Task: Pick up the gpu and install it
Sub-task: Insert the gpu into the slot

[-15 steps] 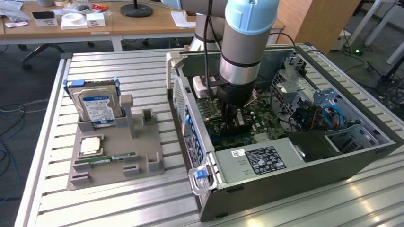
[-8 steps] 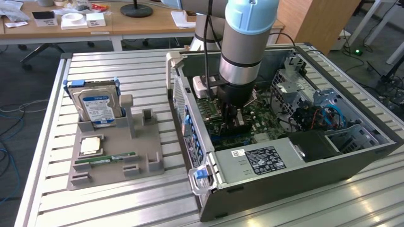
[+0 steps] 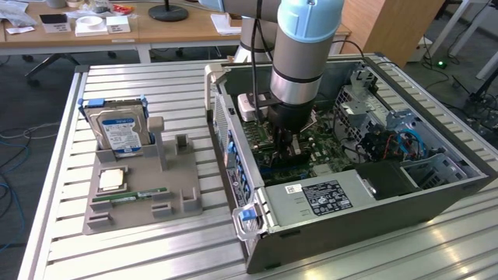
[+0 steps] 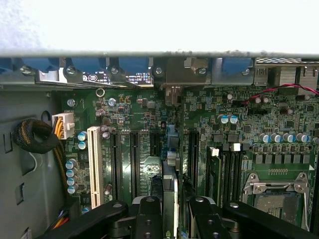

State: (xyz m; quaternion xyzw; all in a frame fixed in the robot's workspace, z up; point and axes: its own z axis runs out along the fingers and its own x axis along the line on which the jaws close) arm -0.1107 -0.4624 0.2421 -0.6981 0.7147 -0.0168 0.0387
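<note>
The gpu (image 4: pixel 169 186) shows edge-on in the wrist view as a thin dark card standing upright between my two black fingers (image 4: pixel 149 216). My gripper (image 4: pixel 172 211) is shut on it. The card runs along the black expansion slots (image 4: pixel 134 164) of the green motherboard (image 4: pixel 149 112), toward the case's rear wall. Whether it sits in a slot I cannot tell. In the exterior view the arm reaches straight down into the open computer case (image 3: pixel 233 146), with the gripper (image 3: pixel 285 144) low over the motherboard and the gpu (image 3: pixel 290 155) a dark shape under it.
A grey parts holder (image 3: pixel 140 204) at the exterior view's left carries a blue-labelled hard drive (image 3: pixel 118 131), a square chip (image 3: pixel 111 179) and a green RAM stick (image 3: pixel 128 196). Inside the case are the power supply (image 3: pixel 323 198), blue cables (image 3: pixel 404 140), a CPU socket (image 4: pixel 276 191) and a white slot (image 4: pixel 94 164).
</note>
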